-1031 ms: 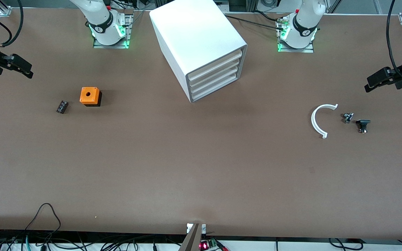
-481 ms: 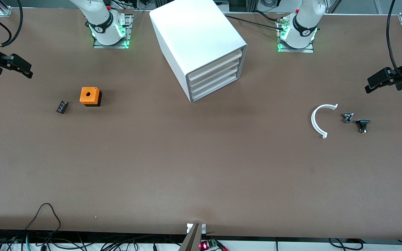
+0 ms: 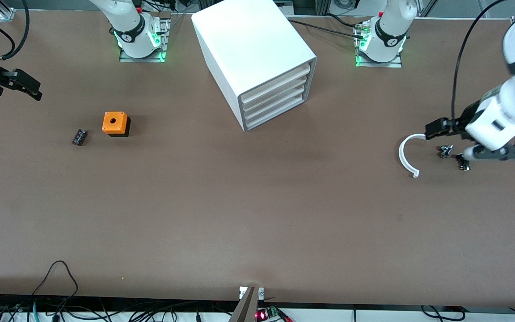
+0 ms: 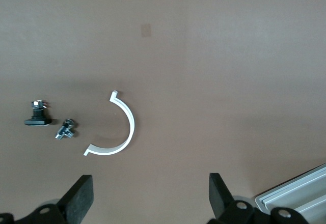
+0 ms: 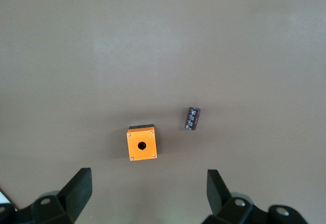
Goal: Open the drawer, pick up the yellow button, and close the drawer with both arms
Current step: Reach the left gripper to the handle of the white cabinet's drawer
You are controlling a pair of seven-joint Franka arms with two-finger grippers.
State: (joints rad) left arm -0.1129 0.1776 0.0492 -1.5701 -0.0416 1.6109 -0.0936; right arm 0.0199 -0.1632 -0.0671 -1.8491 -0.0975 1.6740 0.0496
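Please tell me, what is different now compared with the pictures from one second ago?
The left arm has swung in from the table's edge; its hand, fingers open, is now over the white curved clip and the small black parts. The right hand barely moved. The drawer stays closed, and nothing was grasped.

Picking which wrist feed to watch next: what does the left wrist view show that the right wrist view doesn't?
Only the left wrist view: the white arc, a small bolt, a black part, and a corner of the cabinet, with the left gripper open above the table near them. Only the right wrist view: the orange cube and a dark cylinder beside it, under the open right gripper. Both: bare brown table and open black fingers. Neither shows the button.
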